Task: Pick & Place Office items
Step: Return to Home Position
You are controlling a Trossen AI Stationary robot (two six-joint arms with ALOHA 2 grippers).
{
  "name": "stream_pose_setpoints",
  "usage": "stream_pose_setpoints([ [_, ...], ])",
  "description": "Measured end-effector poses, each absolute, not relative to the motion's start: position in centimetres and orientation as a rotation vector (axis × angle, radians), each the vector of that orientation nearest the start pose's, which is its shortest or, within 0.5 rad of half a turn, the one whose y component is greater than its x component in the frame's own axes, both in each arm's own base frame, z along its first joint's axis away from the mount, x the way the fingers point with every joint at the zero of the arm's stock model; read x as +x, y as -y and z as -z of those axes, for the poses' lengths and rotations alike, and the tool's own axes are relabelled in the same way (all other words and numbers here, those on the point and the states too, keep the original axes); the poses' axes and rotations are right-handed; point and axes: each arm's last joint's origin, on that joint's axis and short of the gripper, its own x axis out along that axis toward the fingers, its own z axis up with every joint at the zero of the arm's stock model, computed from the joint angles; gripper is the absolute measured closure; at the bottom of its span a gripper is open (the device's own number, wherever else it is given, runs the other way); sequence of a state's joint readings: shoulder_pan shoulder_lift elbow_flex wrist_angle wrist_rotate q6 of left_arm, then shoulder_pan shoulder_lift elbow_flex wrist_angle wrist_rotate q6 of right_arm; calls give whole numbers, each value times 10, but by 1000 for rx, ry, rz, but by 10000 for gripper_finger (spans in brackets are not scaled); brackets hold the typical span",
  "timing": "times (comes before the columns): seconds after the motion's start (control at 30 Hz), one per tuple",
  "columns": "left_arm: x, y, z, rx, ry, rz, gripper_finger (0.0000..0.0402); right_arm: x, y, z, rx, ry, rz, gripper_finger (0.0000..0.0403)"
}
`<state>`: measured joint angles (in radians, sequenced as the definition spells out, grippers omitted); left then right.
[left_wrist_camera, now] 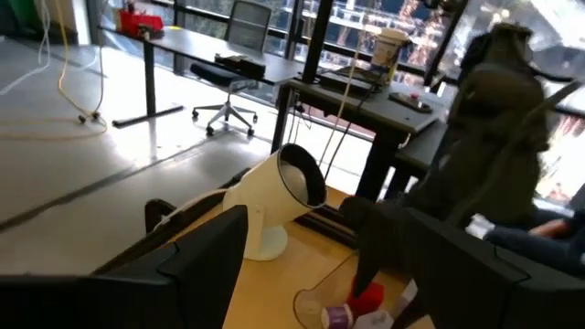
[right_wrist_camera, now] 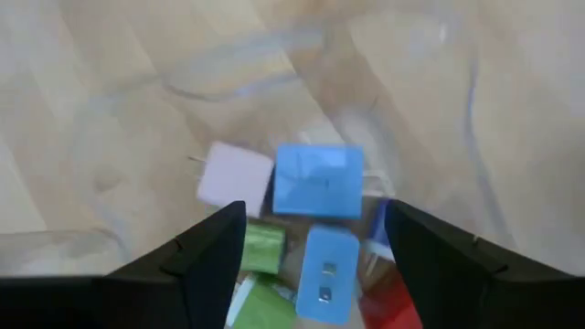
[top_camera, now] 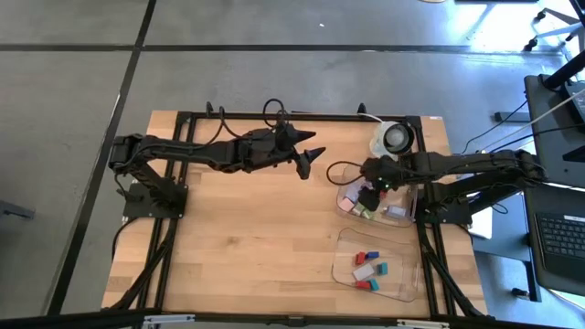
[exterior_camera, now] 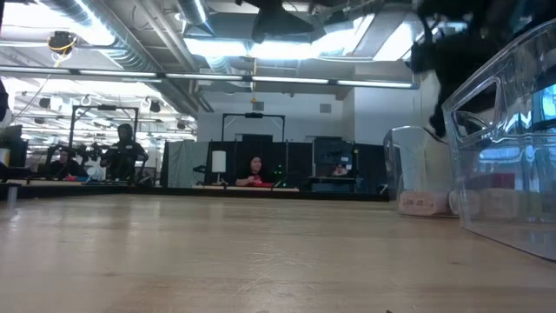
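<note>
The office items are tiny blocky pieces in two clear trays at the table's right side. The far tray [top_camera: 345,206] holds blue [right_wrist_camera: 317,179], lavender [right_wrist_camera: 234,176], green [right_wrist_camera: 263,249] and red [right_wrist_camera: 395,303] pieces. The near tray [top_camera: 342,249] holds red, teal, blue and white pieces [top_camera: 369,267]. My right gripper [right_wrist_camera: 311,245] is open over the far tray [top_camera: 369,194], pointing down, with a small blue piece [right_wrist_camera: 324,267] below the gap between its fingers. My left gripper [top_camera: 307,157] hangs open above the table's far middle, touching nothing [left_wrist_camera: 311,274].
A white round object [top_camera: 395,137] stands at the table's far right corner, just beyond the far tray [left_wrist_camera: 279,196]. The low view shows the clear tray wall [exterior_camera: 512,139] at the right. Bare wood [top_camera: 247,238] covers the table's left and middle. People sit in the room behind.
</note>
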<state>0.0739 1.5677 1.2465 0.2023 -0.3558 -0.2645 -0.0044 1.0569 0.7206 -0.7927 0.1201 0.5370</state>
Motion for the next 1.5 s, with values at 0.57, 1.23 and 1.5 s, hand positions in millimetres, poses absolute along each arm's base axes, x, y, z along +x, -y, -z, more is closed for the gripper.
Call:
stream_pose_setpoints([
  [0.57, 227, -31, -409, -92, -224, -453, 120, 174, 12, -352, 209, -875, 584, 155],
  [1.23, 103, -17, -428, -120, -143, -364, 121, 169, 8, -355, 245, -948, 457, 157],
  [1.5, 121, -16, -380, -150, -22, -294, 120, 148, 9, -355, 241, -892, 467, 157],
])
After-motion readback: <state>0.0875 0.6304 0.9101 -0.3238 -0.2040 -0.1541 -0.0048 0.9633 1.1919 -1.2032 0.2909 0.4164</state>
